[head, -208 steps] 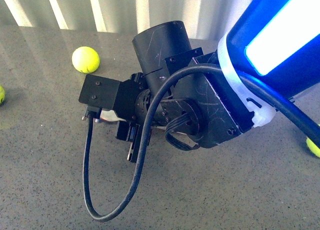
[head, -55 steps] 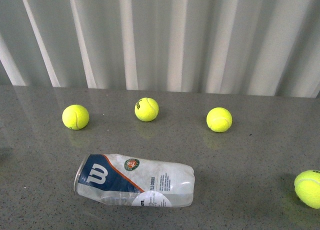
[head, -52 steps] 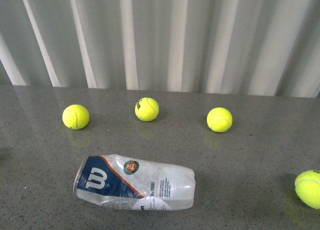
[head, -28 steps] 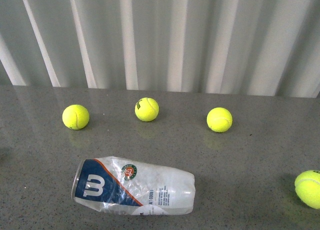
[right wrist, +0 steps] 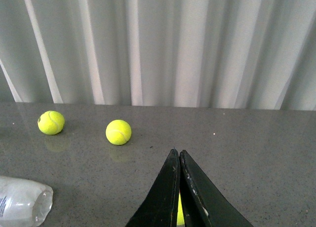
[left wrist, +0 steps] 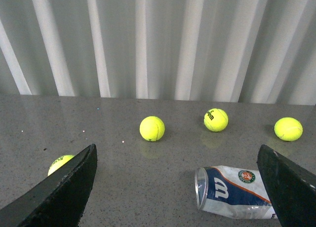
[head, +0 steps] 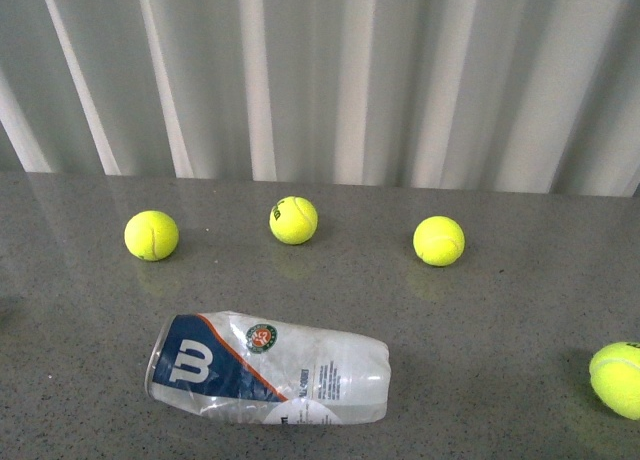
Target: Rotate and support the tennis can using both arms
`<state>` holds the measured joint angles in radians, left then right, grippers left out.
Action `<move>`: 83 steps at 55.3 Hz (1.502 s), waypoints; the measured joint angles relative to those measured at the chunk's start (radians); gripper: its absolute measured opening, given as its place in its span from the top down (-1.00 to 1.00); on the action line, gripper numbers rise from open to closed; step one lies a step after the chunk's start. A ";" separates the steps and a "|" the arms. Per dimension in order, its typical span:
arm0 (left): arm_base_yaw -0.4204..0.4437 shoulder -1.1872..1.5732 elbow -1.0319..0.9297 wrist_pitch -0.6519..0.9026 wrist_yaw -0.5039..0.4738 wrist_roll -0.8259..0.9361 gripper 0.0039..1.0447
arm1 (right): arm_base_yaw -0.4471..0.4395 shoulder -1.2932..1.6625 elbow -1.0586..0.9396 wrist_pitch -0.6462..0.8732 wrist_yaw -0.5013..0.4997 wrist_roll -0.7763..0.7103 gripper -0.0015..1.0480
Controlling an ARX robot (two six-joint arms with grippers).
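Grey speckled surface [head: 480,320] is carrying the scene, read here left to right from the front view. The left ball [head: 152,235] is sitting toward the pleated backdrop [head: 330,80]. The tennis can [head: 268,369] is lying on its side in front of that ball, with its open rim pointing left, its clear dented end pointing right, and its blue label and round emblem showing. The middle ball [head: 293,220] and right ball [head: 439,240] are resting behind the can, well apart from it. The far ball [head: 617,378] is sitting at the right edge. Neither arm is showing in the front view.

Your left hand [left wrist: 176,147] is standing wide open and empty, with the can lying ahead between its spread fingers. Your right hand [right wrist: 178,152] is pressing its fingers together on nothing, and only the can's clear end is showing at the edge of its view.

Risk: you are facing a thin, already dented tube on a smooth surface. A one-sided push is likely to send it rolling toward the balls. A hard squeeze is likely to crumple it further. A right hand arriving shut is going to prod it rather than support it.

Change: 3.8 s ago an arm was filling the front view; now the can is lying free. Across the last second its emblem has been rocking slightly down and back, so the can is probably settling.
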<state>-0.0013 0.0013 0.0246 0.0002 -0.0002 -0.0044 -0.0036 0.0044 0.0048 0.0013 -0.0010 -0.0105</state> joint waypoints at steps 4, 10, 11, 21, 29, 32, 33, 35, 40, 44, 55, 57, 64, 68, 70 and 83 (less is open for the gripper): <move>0.000 0.000 0.000 0.000 0.000 0.000 -0.87 | 0.000 0.000 0.000 0.000 0.000 0.000 0.93; 0.000 0.000 0.000 0.000 0.000 0.000 -0.87 | 0.000 0.000 0.000 -0.001 0.000 0.000 0.70; 0.000 0.000 0.000 0.000 0.000 0.000 -0.87 | 0.000 0.000 0.000 -0.001 0.000 0.000 0.62; 0.000 0.000 0.000 0.000 0.000 0.000 -0.87 | 0.000 -0.001 0.000 -0.001 0.000 0.000 -0.24; -0.045 0.386 0.203 -0.201 0.092 -0.029 -0.87 | 0.001 -0.001 0.000 -0.001 0.000 0.000 -0.88; -0.067 0.575 0.292 -0.064 0.110 -0.031 -0.87 | 0.001 0.000 0.000 -0.001 0.000 0.001 -0.85; -0.074 0.658 0.333 -0.005 0.127 -0.033 -0.87 | 0.001 0.000 0.000 -0.001 0.000 0.001 -0.85; -0.087 0.798 0.401 0.080 0.128 -0.030 -0.87 | 0.001 -0.001 0.000 -0.001 0.000 0.001 -0.86; -0.114 1.142 0.560 0.176 0.164 -0.027 -0.87 | 0.001 -0.001 0.000 -0.001 0.000 0.001 -0.86; -0.124 1.376 0.644 0.171 0.218 -0.024 -0.87 | 0.001 -0.001 0.000 -0.001 0.000 0.001 -0.86; -0.109 1.654 0.734 0.137 0.329 -0.043 -0.87 | 0.001 -0.001 0.000 -0.001 0.000 0.001 -0.86; -0.100 1.679 0.741 0.139 0.332 -0.050 -0.87 | 0.001 -0.001 0.000 -0.001 0.000 0.001 -0.86; -0.053 1.757 0.771 0.144 0.335 -0.057 -0.87 | 0.001 -0.001 0.000 -0.001 0.000 0.001 -0.86; -0.025 1.808 0.788 0.154 0.329 -0.056 -0.87 | 0.001 -0.001 0.000 -0.001 0.000 0.001 -0.86; -0.019 1.829 0.795 0.161 0.328 -0.056 -0.87 | 0.001 -0.001 0.000 -0.001 0.000 0.001 -0.86; -0.039 1.958 0.836 0.238 0.383 -0.126 -0.87 | 0.001 -0.001 0.000 -0.001 0.000 0.001 -0.86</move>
<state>-0.0399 1.9594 0.8604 0.2386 0.3824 -0.1307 -0.0029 0.0036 0.0048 0.0006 -0.0010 -0.0093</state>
